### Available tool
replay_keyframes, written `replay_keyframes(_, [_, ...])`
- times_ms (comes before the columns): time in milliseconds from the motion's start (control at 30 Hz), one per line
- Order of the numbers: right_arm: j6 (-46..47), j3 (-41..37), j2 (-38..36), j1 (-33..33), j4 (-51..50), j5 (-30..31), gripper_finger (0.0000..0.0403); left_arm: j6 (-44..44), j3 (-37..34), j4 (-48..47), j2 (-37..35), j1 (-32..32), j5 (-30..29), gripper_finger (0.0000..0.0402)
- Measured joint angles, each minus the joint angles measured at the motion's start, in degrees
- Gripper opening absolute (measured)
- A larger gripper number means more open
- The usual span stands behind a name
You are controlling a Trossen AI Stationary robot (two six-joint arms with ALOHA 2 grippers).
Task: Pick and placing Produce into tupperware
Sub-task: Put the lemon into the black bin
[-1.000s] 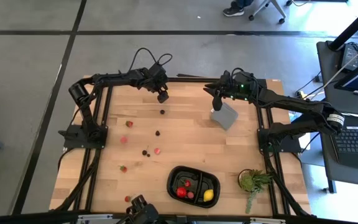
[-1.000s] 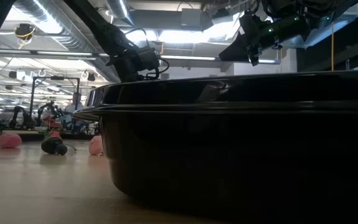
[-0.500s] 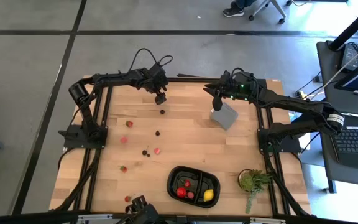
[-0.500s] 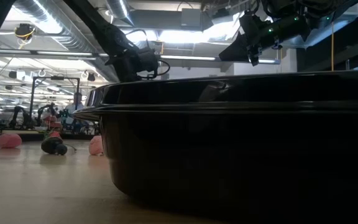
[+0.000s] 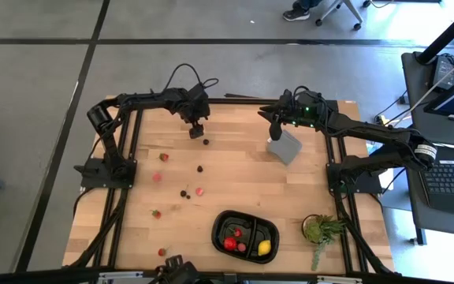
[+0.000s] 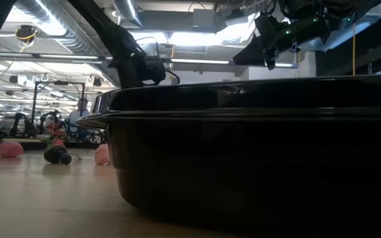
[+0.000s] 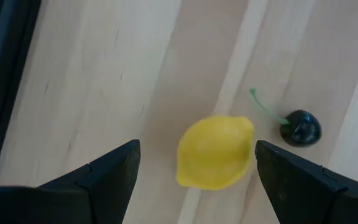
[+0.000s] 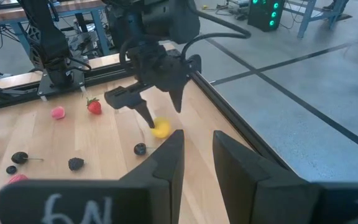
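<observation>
My left gripper (image 5: 196, 131) hangs open over the far left part of the table, fingers pointing down. In its wrist view a yellow lemon (image 7: 215, 152) lies on the wood between the two fingers, apart from both, with a dark stemmed berry (image 7: 301, 126) beside it. The right wrist view also shows the lemon (image 8: 160, 129) under that gripper. The black tray (image 5: 245, 235) sits near the front edge and holds another lemon (image 5: 264, 248) and red pieces (image 5: 231, 243). My right gripper (image 5: 275, 128) waits at the far middle, fingers a narrow gap apart and empty.
A grey block (image 5: 285, 146) lies just under the right gripper. Loose red and dark pieces (image 5: 199, 191) are scattered over the left half of the table. A green potted plant (image 5: 321, 229) stands right of the tray. The tray's wall (image 6: 256, 152) fills the low view.
My left gripper has moved a little toward the table's left and near edges, coming over the lemon. Its fingers stay open. The black arm part at the near edge has also drawn back a little. Nothing else has moved.
</observation>
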Motion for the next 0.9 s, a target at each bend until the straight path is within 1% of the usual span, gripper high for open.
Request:
replay_keyframes(67, [0.01,0.0,0.0,0.01,0.0,0.0,0.0087,0.06,-0.02,-0.26,0.0,-0.5,-0.47,0.0308])
replay_keyframes(200, [0.0,0.0,0.0,0.02,-0.02,0.0,0.0087,2.31,-0.1,-1.58,0.04,-1.99,-3.57,0.0308])
replay_keyframes(400, [0.0,0.0,0.0,0.01,-0.04,0.0,0.0087,3.1,-0.11,-2.14,0.09,-3.73,-3.78,0.0308])
replay_keyframes(633, [0.0,0.0,0.0,0.0,-0.75,0.02,0.0087,3.21,-0.14,-3.05,0.11,-3.59,-3.85,0.0308])
replay_keyframes(900, [0.0,0.0,0.0,0.02,-2.12,0.02,0.0087,5.32,-4.18,1.65,0.19,-3.53,-4.42,0.0308])
